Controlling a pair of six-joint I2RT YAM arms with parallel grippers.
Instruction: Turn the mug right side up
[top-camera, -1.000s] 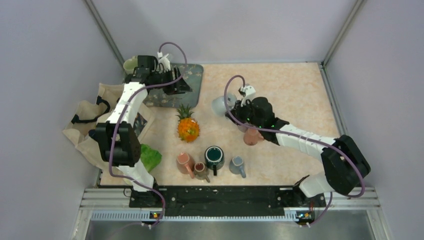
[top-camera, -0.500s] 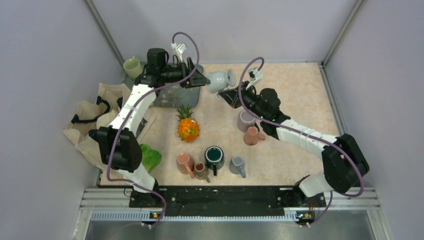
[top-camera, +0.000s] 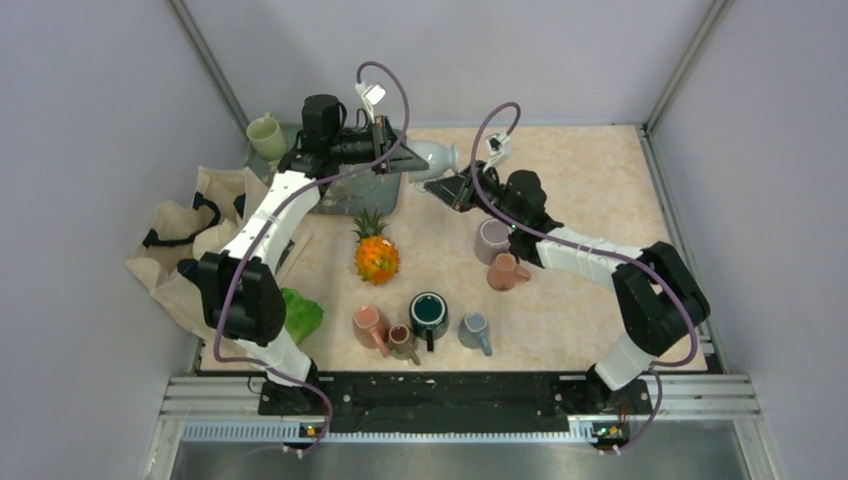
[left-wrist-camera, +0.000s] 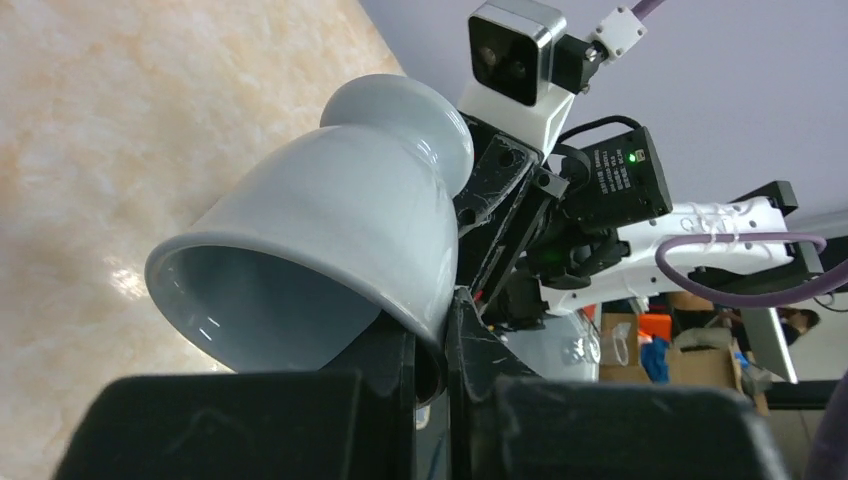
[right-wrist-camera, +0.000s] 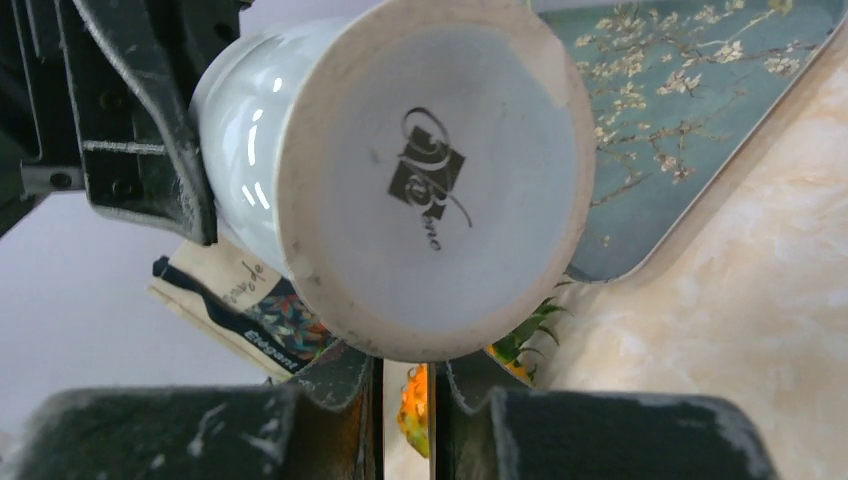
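While it hangs in the air above the far part of the table (top-camera: 580, 180), the pale grey mug (top-camera: 432, 158) lies on its side, mouth toward the left arm and foot toward the right arm, just beyond the right edge of the blossom-patterned tray (top-camera: 345, 195). The left gripper (left-wrist-camera: 430, 350) is clamped on the mug's rim, one finger inside the mouth and one outside. The right gripper (right-wrist-camera: 405, 365) has its fingers drawn almost together at the lower edge of the mug's foot; its wrist view shows the printed base facing the camera, but not which part of the mug the fingers pinch. Nearer the arms, a pineapple (top-camera: 377, 255) lies on the table, with a mauve mug (top-camera: 492, 240) and a pink mug (top-camera: 505, 272) to its right and a dark green mug (top-camera: 429, 314) in the front row.
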